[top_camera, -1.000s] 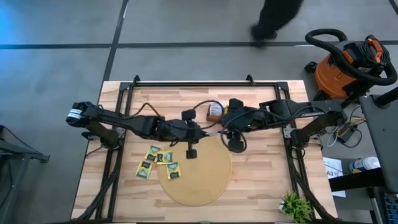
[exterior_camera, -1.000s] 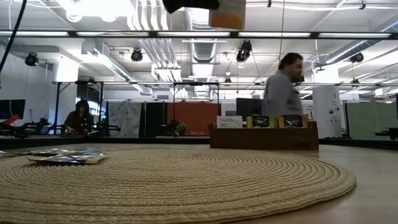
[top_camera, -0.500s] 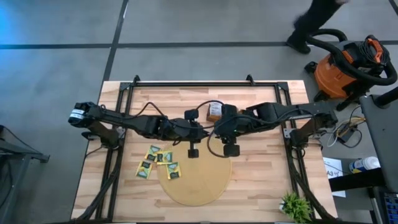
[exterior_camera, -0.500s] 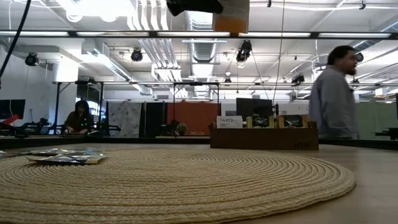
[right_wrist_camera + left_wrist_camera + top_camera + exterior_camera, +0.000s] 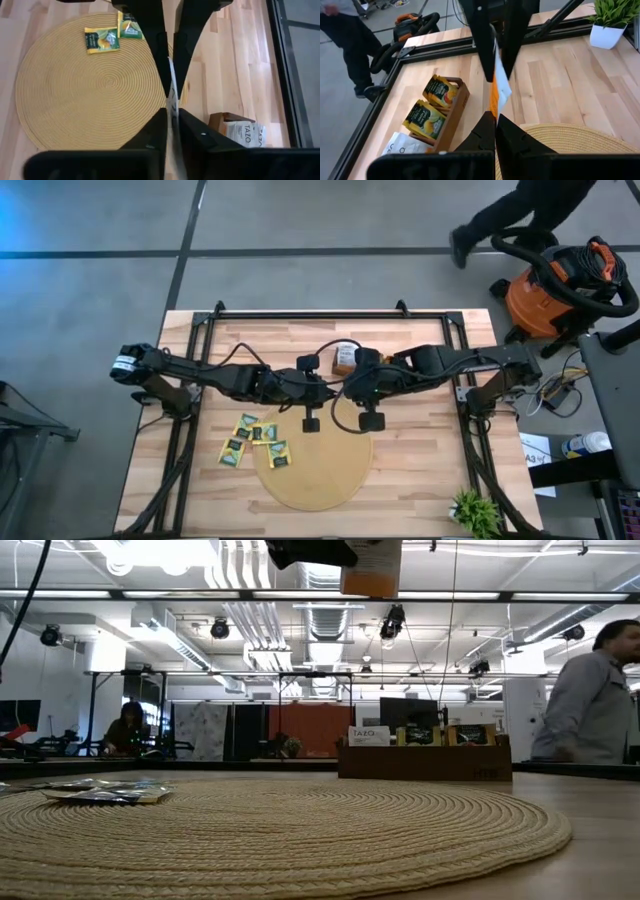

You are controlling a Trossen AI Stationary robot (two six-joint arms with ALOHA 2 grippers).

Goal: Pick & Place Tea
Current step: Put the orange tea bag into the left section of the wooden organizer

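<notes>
Two arms reach inward from opposite side edges of the worktop and meet above its centre, near the far rim of the round mat. Each arm is stretched nearly level, with its wrist turned toward the other.

The left tool is closed on an orange tea sachet, which stands on edge between the two tools. The right tool faces the left one, and its fingers are drawn in against the same sachet from the opposite side, so both tools grip it at once. In the low view the sachet hangs high above the mat, at the upper edge of the picture.

Several yellow-and-green sachets lie flat near the left edge of the mat, some on the wood, some on the weave. The wooden compartment box sits toward the far edge of the worktop, just beside the joined tools, holding upright yellow sachets and a white one.

One small potted plant stands at the near right corner of the worktop. One person walks on the floor beyond the far edge.
</notes>
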